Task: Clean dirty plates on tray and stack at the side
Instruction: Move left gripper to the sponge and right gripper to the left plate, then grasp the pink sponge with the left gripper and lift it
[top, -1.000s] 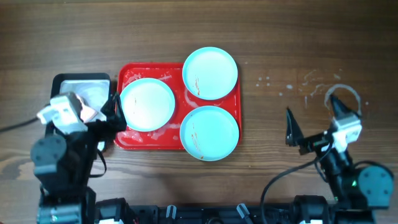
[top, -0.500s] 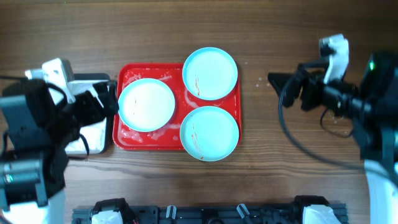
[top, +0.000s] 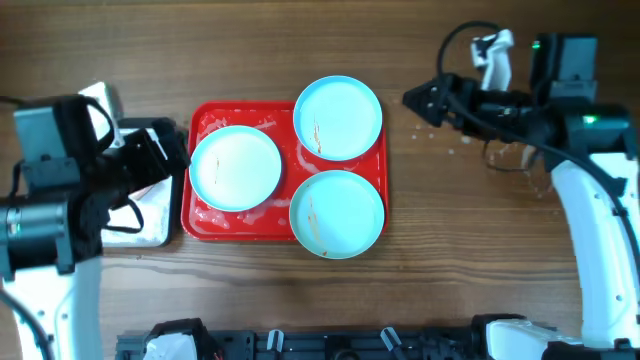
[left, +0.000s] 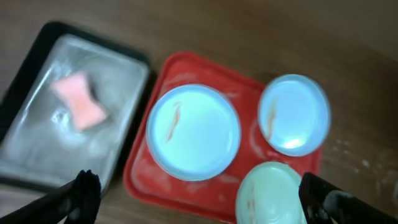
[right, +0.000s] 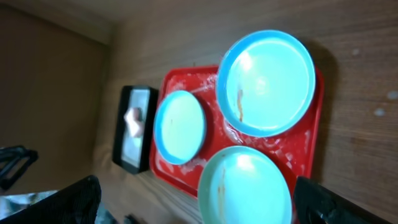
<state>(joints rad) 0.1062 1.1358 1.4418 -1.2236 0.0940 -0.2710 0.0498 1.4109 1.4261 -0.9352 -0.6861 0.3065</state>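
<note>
On the red tray (top: 210, 226) lie three smeared turquoise plates (top: 337, 118), just right of the left hand (top: 158, 165), spread and empty above the pink sponge (left: 79, 107) in the black tray (top: 155, 127), while the right hand (top: 425, 100), likewise spread, hangs farther off.

Wood table (top: 300, 50) — red tray (top: 205, 226) w/ black tray (left: 118, 81) just beside

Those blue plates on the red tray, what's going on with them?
Nothing is held right now. Three round pale blue plates with brownish smears lie on the bright red plastic tray. The left gripper and right gripper hover open and empty on either side of it. A pink sponge lies in the black-rimmed tray at the left.
</note>
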